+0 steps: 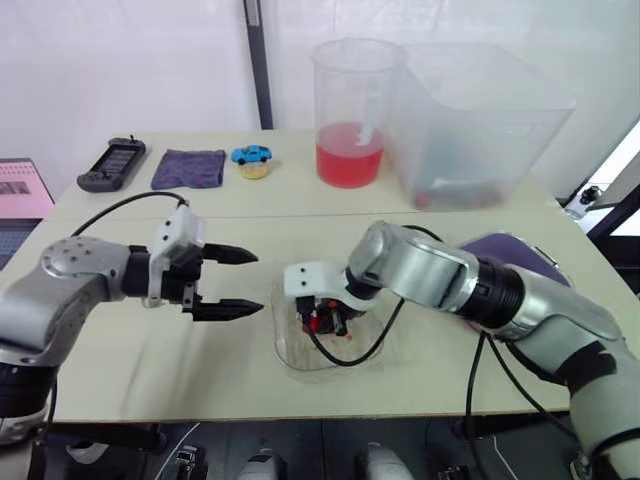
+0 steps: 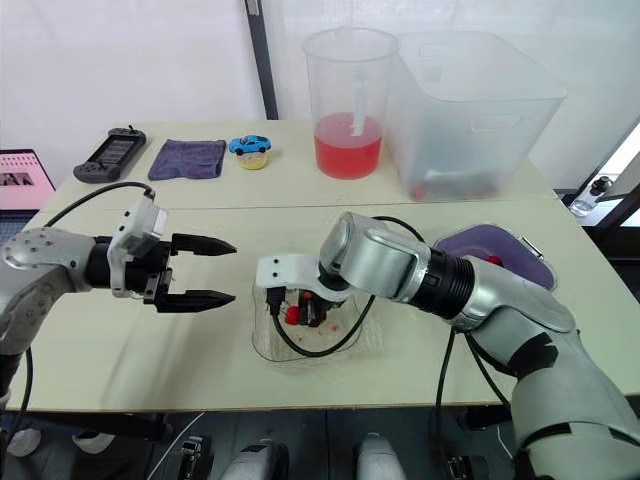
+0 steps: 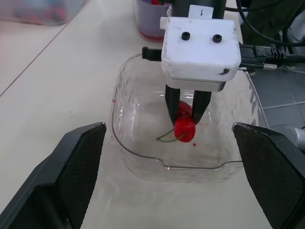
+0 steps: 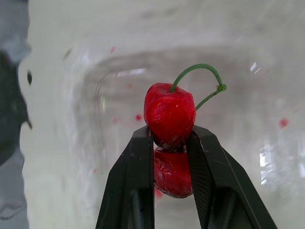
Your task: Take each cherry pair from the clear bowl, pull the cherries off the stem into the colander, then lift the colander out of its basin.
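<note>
Gripping the cherry pair (image 4: 169,114) inside the clear bowl (image 3: 116,114) at centre frame, the right hand (image 3: 183,116) is clenched on the fruit itself. Cherries are probably soft, slick and light, so the thin stem (image 4: 200,70) suits the released left hand (image 1: 257,283), hovering centre-left.

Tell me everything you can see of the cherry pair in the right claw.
The cherry pair is two glossy red cherries, skins slightly wrinkled, joined by a thin green stem arching to one side. The right claw's black fingers pinch both, one cherry behind the other, inside the clear bowl. Whether they touch the bowl's floor is unclear.
</note>
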You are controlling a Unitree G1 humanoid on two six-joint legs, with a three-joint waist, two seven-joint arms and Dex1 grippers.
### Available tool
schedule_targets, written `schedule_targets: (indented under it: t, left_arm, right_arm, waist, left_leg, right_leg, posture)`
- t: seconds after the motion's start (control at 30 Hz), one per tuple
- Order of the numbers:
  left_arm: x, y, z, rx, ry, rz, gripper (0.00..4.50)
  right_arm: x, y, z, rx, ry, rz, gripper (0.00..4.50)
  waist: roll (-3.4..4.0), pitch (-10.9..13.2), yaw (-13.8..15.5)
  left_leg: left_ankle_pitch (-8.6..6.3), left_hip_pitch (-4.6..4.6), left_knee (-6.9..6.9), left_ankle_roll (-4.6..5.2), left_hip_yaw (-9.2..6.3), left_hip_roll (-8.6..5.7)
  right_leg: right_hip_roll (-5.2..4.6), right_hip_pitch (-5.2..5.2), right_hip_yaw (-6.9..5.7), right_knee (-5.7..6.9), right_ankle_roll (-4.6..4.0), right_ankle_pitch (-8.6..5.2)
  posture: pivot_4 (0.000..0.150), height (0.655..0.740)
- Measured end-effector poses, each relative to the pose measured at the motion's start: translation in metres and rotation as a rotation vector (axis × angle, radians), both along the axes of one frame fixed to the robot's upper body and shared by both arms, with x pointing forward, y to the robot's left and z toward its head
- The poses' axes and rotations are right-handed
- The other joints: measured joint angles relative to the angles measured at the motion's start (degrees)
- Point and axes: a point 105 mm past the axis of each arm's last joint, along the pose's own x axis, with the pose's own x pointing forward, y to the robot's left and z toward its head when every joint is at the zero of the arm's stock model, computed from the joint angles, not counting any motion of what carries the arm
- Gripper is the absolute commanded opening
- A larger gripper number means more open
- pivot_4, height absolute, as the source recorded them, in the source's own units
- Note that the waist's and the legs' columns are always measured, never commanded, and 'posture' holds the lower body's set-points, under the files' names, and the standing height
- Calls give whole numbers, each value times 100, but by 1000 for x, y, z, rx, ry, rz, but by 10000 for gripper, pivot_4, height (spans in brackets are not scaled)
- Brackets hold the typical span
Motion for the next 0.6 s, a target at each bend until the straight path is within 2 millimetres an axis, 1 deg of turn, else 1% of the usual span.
schedule_targets:
  t: [0.07,0.13,0.2,0.27,0.33,0.4,0.5,0.6]
  left_arm:
    - [1,-1,-1,4,2,-1,45000]
    - [2,0,-2,7,2,6,45000]
    - [2,1,-1,9,1,4,45000]
    - [2,0,-3,18,3,-5,45000]
    - [2,-2,-6,25,2,-16,45000]
    - [3,-2,-8,26,9,-17,45000]
    - [4,-2,-8,21,10,-17,45000]
    - [5,-4,-6,18,0,-25,45000]
  right_arm:
    - [0,0,0,0,1,-7,17907]
    - [1,-1,-1,7,3,-23,27044]
    - [2,0,-1,31,10,-41,27044]
    - [2,-1,4,58,17,-53,27044]
    - [4,-7,10,66,3,-64,27044]
    - [4,-14,11,56,-9,-70,27044]
    - [1,-15,5,52,-2,-61,27044]
    - [0,-13,-6,39,-20,-35,27044]
  waist:
    - [0,0,7]
    - [0,0,6]
    - [0,0,3]
    - [0,0,2]
    - [0,0,10]
    - [0,0,9]
    - [0,0,0]
    - [0,0,-12]
  left_leg:
    - [0,0,1,0,-1,0]
    - [0,0,1,0,0,0]
    - [0,0,1,0,0,0]
    - [0,0,1,0,0,0]
    - [0,0,1,0,0,-1]
    - [0,0,1,0,0,-1]
    - [0,0,1,0,0,0]
    - [0,0,0,0,1,1]
  right_leg:
    - [0,1,0,0,0,0]
    - [0,2,0,0,0,0]
    - [0,1,0,0,0,0]
    - [0,0,0,0,0,0]
    - [0,2,-1,0,0,0]
    - [-1,2,0,-1,0,0]
    - [1,1,0,0,0,0]
    - [2,-1,0,0,0,0]
  posture:
    - [1500,7337]
    - [1500,7337]
    - [1500,7337]
    - [1500,7337]
    - [1500,7337]
    - [1500,7337]
    - [1500,7337]
    - [1500,7337]
